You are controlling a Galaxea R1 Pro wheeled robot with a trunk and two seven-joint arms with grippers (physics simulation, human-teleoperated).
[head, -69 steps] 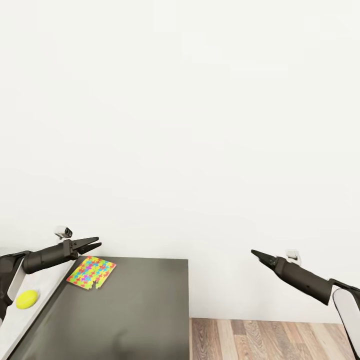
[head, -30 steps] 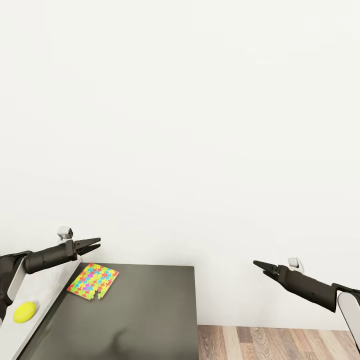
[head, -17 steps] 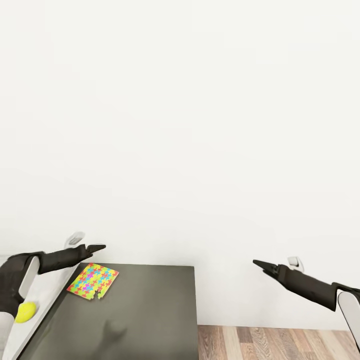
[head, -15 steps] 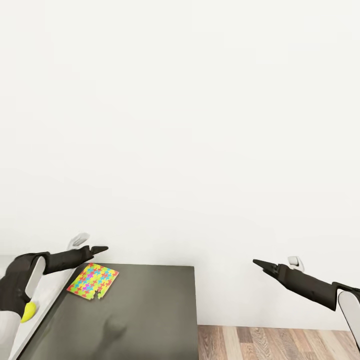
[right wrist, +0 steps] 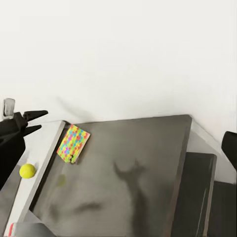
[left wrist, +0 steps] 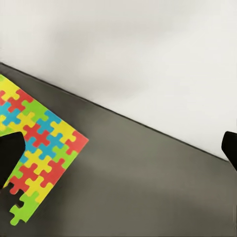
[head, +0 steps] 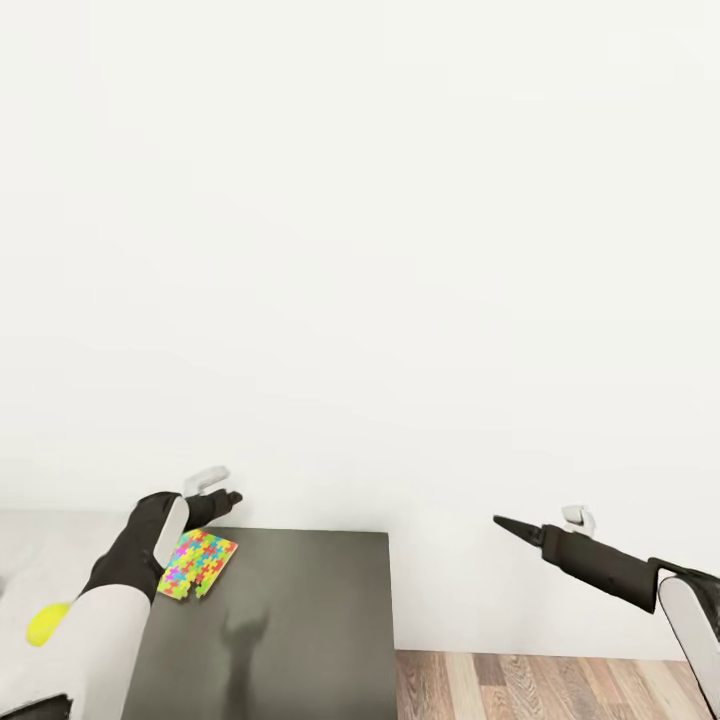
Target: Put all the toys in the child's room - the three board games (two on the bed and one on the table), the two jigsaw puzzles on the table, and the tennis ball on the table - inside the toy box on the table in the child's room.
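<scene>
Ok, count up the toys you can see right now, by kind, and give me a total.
Jigsaw puzzle: 1
Tennis ball: 1
Total: 2
</scene>
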